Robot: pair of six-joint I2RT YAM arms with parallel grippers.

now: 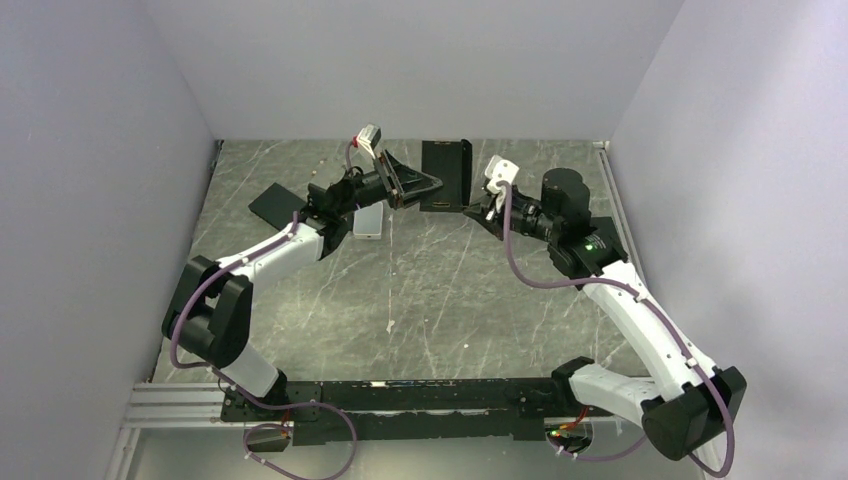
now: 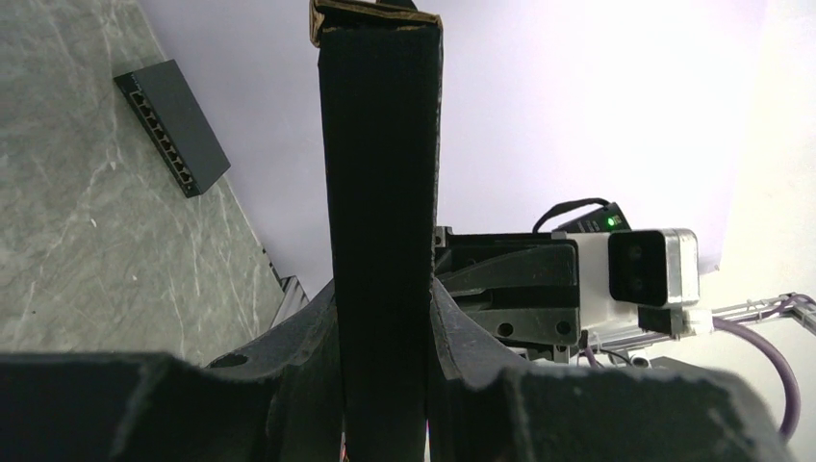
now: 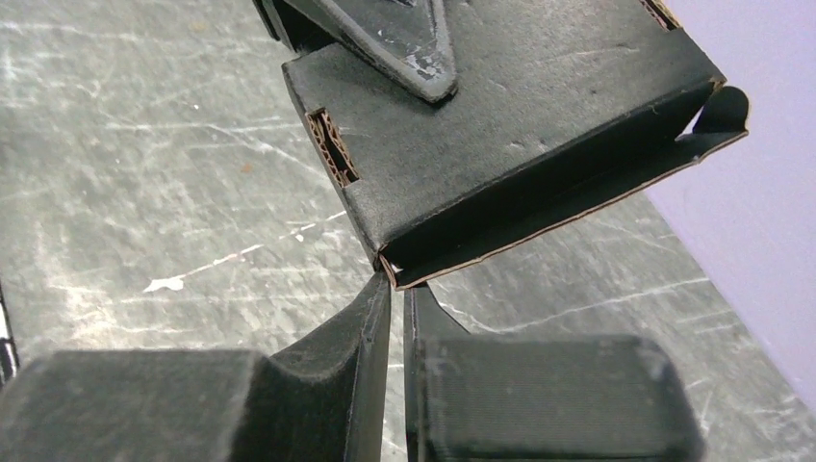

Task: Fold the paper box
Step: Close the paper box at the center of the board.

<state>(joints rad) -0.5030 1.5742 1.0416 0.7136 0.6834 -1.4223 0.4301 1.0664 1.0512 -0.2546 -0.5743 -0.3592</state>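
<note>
1. Far across the surface (image 1: 420, 300), top view: the paper box (image 1: 446, 175) is at the far middle, left gripper (image 1: 418, 183) on its left side, right gripper (image 1: 478, 212) at its near right corner.
2. Left wrist: fingers (image 2: 304, 332) are clamped on an edge-on box panel (image 2: 380, 144). Best to hold it steady as the anchor.
3. Right wrist: fingers (image 3: 358, 337) are almost closed at the box corner (image 3: 390, 269); I cannot tell if they are pinching it. Press along the crease, not the wall. Nothing shows inside.

Top camera overlooks the grey marbled table (image 1: 450, 300) from its near edge; both wrist cameras closely share the matte black cardboard box (image 3: 539, 125).
</note>
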